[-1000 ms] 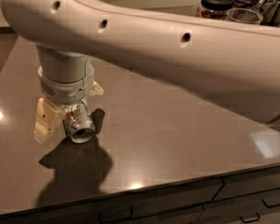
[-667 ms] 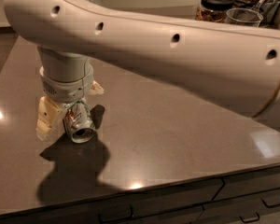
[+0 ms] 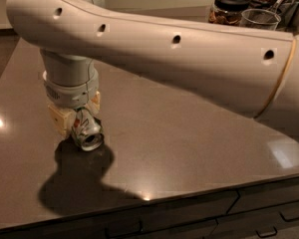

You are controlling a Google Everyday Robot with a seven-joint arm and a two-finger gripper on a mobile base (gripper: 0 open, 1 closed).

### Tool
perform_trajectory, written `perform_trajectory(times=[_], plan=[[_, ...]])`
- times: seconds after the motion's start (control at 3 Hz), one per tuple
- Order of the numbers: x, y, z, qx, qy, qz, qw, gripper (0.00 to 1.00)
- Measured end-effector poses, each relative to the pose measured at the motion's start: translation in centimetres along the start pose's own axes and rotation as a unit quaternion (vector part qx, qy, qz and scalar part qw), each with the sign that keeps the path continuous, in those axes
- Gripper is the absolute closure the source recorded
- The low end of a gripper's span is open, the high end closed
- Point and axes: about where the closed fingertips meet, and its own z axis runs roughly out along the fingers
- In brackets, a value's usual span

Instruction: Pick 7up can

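The gripper (image 3: 78,119) pointed down at the countertop (image 3: 189,143), its cream fingers (image 3: 59,124) closing around the 7up can (image 3: 87,132). The can sat tilted between them, silver end toward the camera. From the gripper the white arm (image 3: 189,59) stretched off rightward, screening the surface behind it. Far beyond the gripper, near the back edge, stood a lidded jar (image 3: 229,6) and a glass bowl (image 3: 261,19). Open countertop ran from the gripper to the front edge, with drawers (image 3: 189,218) below.
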Motion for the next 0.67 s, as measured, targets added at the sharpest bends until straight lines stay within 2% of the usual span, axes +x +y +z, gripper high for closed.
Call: perform_trajectory(times=[0.33, 0.67], plan=[[0.0, -0.5, -0.8, -0.011, -0.003, -0.010, 0.9999, 0.63], [-0.1, -2.1, -4.5, -0.030, -0.021, -0.044, 0.9983, 0.95]])
